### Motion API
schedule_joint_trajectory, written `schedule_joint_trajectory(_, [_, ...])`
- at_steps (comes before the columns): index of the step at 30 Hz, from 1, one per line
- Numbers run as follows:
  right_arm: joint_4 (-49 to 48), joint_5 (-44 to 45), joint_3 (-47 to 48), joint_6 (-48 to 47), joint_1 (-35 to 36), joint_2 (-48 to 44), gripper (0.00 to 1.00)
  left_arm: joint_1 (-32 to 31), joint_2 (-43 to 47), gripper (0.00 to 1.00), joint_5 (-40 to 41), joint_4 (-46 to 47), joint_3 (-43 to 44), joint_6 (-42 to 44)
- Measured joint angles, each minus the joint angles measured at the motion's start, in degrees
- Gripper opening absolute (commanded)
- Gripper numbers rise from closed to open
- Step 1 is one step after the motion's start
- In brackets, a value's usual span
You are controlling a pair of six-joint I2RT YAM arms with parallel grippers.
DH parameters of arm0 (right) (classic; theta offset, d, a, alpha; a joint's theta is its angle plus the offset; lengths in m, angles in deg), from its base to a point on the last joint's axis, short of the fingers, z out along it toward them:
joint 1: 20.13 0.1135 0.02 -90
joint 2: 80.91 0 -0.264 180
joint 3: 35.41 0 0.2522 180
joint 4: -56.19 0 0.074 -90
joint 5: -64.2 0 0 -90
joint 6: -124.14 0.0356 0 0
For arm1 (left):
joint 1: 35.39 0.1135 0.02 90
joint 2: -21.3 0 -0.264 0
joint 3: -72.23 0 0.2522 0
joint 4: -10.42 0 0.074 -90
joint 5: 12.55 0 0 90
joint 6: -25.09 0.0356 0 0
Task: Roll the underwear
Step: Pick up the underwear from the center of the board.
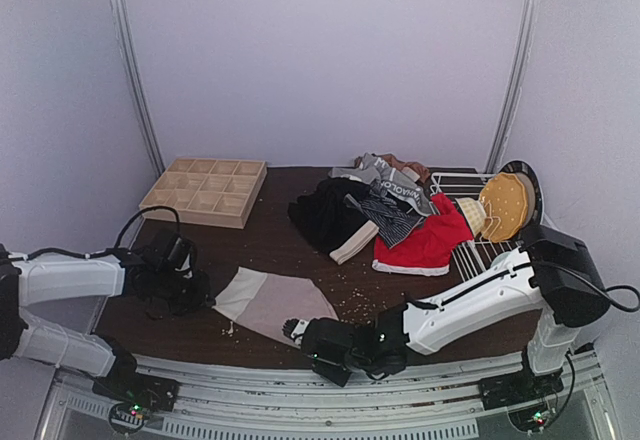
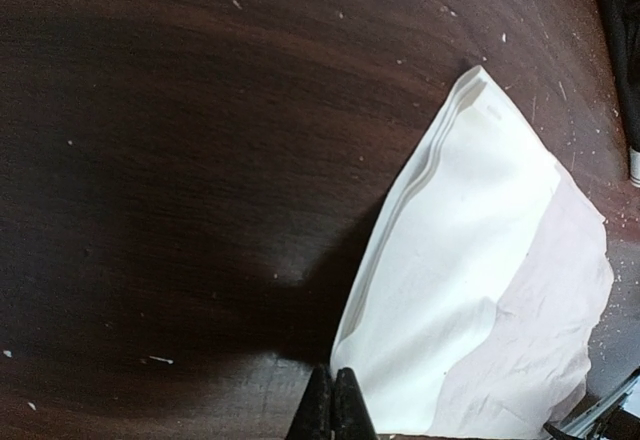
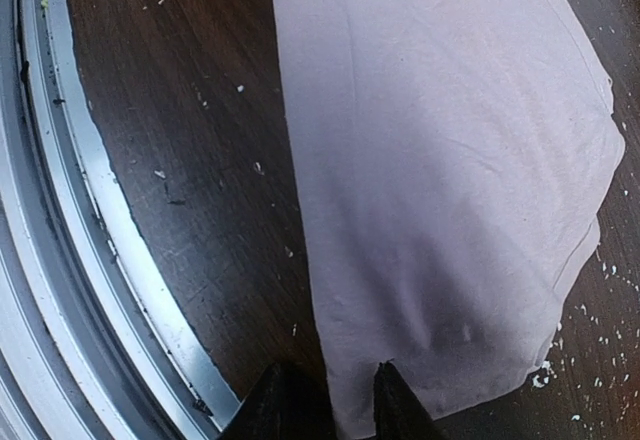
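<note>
**Both my claws at the pink-beige briefs, near edge of desk**

The pale pink-beige cloth briefs (image 1: 275, 305) (image 2: 480, 260) (image 3: 450, 160) lie flat on the dark wood desk (image 1: 270, 245) at approx 6 o'clock, close to the near edge, well apart from the rest of the laundry.

My left claw (image 1: 200, 295) (image 2: 332, 410) sits low at the briefs' 9 o'clock side. Its tips are clenched tight together, right at the corner of the whiter folded waistband. I can't tell if any fabric is pinched btwn them.

My right claw (image 1: 296, 332) (image 3: 335, 405) is at the briefs' 5 o'clock corner. It is released, fingers apart, w/ the hem's edge running into the gap. The curved metal rail (image 3: 90, 210) is just beside it.

The other underwear is heaped at approx 1 o'clock: black cloth (image 1: 325, 215), grey-striped cloth (image 1: 390, 210) on top, and red briefs w/ pale waistband (image 1: 430, 240) touching a white wire rack (image 1: 480, 250). The wooden grid tray (image 1: 205, 190) is at 10 o'clock. Pale crumbs are scattered on the desk.
</note>
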Motion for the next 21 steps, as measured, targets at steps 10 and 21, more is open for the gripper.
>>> schedule_joint_trajectory(10, [0.24,0.0,0.0,2.49,-0.83,0.28,0.04,0.0,2.08,0.0,0.13,-1.49,1.99,0.63])
schedule_joint_trajectory(21, [0.76,-2.91,-0.02,4.76,-1.42,-0.7,0.0,0.0,3.69,0.0,0.11,-4.22,4.28,1.36])
